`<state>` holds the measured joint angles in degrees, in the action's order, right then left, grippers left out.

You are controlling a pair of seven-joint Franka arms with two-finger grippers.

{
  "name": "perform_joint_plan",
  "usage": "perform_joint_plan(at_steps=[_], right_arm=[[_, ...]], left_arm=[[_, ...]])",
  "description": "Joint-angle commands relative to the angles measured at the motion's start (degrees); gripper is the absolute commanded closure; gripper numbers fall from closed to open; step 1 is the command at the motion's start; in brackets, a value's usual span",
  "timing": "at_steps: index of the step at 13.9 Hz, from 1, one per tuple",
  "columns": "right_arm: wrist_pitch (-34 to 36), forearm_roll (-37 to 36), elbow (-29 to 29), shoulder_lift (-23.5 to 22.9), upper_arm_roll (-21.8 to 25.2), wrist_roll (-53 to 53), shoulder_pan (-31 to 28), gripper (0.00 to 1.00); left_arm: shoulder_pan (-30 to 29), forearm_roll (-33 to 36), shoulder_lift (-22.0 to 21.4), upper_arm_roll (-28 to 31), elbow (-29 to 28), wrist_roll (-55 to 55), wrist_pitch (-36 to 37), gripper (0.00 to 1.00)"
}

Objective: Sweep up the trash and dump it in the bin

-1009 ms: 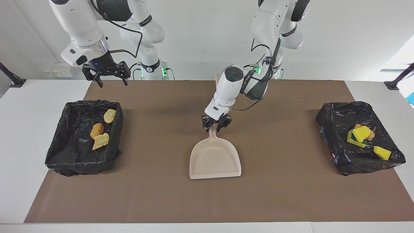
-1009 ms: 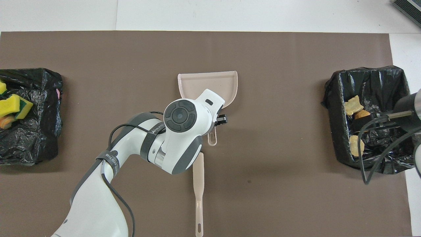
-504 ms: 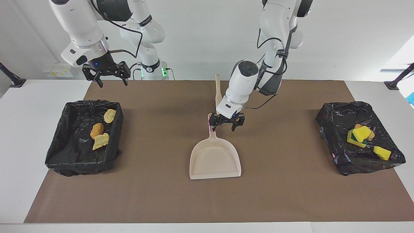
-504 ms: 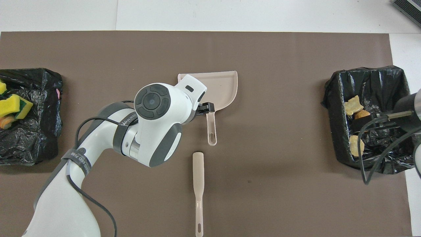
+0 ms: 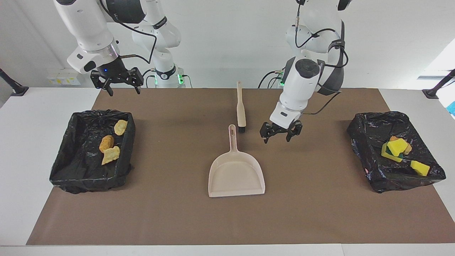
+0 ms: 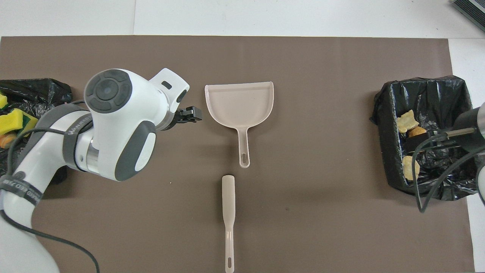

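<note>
task judged complete: no scraps visible on the brown mat (image 5: 320,213) covering the desk.

trash location: three tan-orange bread-like chunks (image 5: 110,144) in the black-lined bin (image 5: 64,167) at the right arm's end; yellow sponge pieces, some green-backed (image 5: 396,149), plus a tan-orange chunk, in the black-lined bin (image 5: 362,131) at the left arm's end.

tools: pale beige plastic dustpan (image 5: 236,174) flat and empty at mid-mat; beige hand brush with dark bristles (image 5: 241,106) flat just nearer to the robots than the dustpan handle, apart from it.

left gripper (image 5: 280,133): over bare mat beside the dustpan handle, jaws spread, holding nothing. right gripper (image 5: 121,85): waiting over the mat edge by its bin, jaws spread, empty.

step in hand, as judged: retreat to rest. lift clear before swinging toward the base; avoid the brush, the dustpan handle and the bin liner; leave both tools untouched.
</note>
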<state>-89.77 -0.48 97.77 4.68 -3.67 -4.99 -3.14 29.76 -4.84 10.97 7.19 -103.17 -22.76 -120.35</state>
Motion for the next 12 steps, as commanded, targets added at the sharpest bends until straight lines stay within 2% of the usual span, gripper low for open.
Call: perform_joint_plan(at_steps=[1,3,7,12], right_arm=[[0.30,0.13,1.55,1.47,-0.20,-0.02,-0.55,0.00],[0.30,0.13,1.46,1.47,-0.20,0.07,-0.55,0.00],[0.30,0.13,1.46,1.47,-0.20,0.07,-0.55,0.00],[0.30,0.22,1.55,1.47,-0.20,0.07,-0.55,0.00]], left_arm=[[-4.00,0.71,-8.66,-0.25,-8.17,7.70,1.16,0.00],[-7.33,0.71,-11.22,-0.25,-9.59,12.81,3.44,0.00],[-13.76,0.71,-13.08,-0.16,-8.72,17.57,6.43,0.00],[-18.94,0.79,-12.47,-0.07,-2.49,17.31,12.76,0.00]])
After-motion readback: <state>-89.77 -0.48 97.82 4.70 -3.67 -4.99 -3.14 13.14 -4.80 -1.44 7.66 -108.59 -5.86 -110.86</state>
